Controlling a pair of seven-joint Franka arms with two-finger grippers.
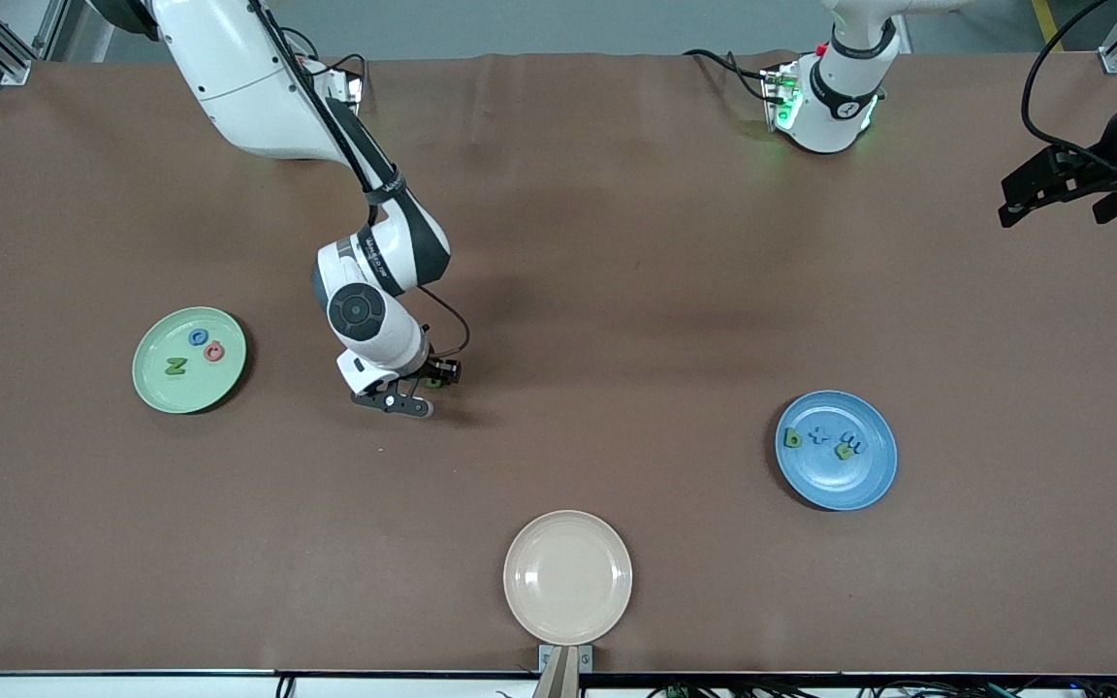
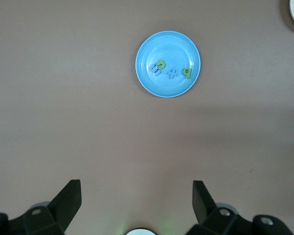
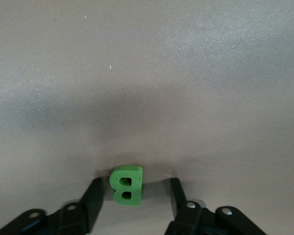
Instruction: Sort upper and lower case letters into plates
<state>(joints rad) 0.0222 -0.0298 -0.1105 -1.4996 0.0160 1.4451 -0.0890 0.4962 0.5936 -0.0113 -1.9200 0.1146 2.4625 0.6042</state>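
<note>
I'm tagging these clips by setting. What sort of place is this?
Most likely a robotics lab workbench: two arms are mounted at a brown-covered table, aluminium framing shows at its corners, and the only props are toy letters such as the green B and plastic plates like the blue plate.

Even overhead light, soft shadows, mild sheen, sharp focus.

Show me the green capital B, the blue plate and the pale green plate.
green B (image 3: 126, 185): right wrist view, middle of its face.
blue plate (image 1: 840, 480): front view, bare floor near its rim.
pale green plate (image 1: 171, 390): front view, bare floor.
</note>
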